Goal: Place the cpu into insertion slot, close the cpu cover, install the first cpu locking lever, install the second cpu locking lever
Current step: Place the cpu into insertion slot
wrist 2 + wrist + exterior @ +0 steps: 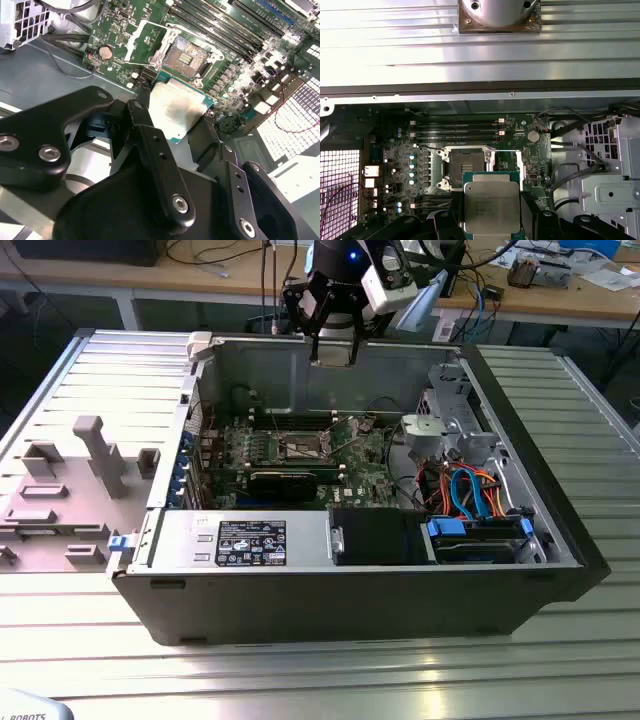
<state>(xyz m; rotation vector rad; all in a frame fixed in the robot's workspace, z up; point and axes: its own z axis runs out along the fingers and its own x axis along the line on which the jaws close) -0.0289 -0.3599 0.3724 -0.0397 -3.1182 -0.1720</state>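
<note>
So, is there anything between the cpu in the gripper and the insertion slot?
No, that stretch is bare. In both wrist views the gripper holds the cpu up, clear of the open insertion slot, with only air between them.

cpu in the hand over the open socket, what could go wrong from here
The cpu hangs in the hand, not yet in the insertion slot; lowered askew, it could bend the exposed contacts. The fingers seem to grip just its edges, so it might tilt or slip.
</note>
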